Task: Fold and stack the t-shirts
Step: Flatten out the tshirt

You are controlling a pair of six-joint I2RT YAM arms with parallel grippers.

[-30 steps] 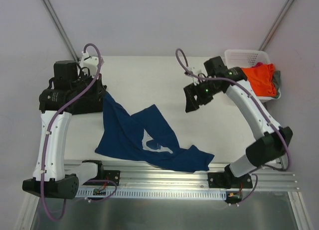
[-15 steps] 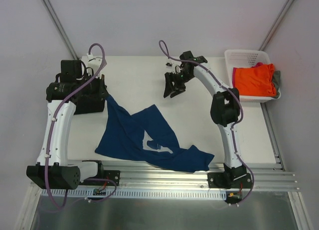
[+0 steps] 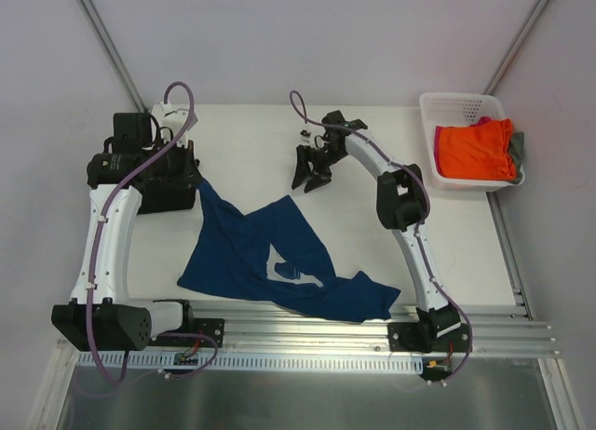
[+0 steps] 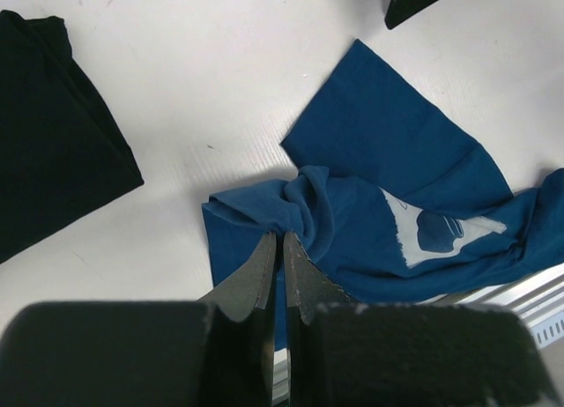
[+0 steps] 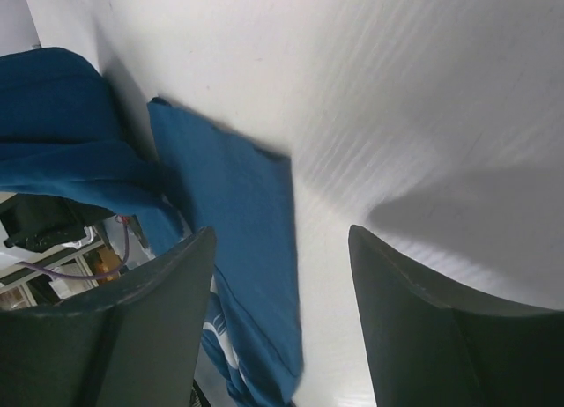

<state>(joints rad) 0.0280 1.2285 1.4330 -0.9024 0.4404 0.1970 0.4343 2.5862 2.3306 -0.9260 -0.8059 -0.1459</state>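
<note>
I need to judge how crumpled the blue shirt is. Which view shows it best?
Top external: the whole blue shirt is in frame, crumpled. Left wrist shows most of it, with the bunched part at the left pincer and the print; right wrist shows just a flat part, some raised folds and some print.

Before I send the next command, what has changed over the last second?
The right hand, open and empty, swung left from nearer the white plastic basket to above the middle of the table, just beyond the navy blue cloth t-shirt. Nothing was grasped or released. The left hand stayed shut on that shirt's edge, barely shifting; shirt, basket and the orange cloth shirt inside lie as before.
</note>
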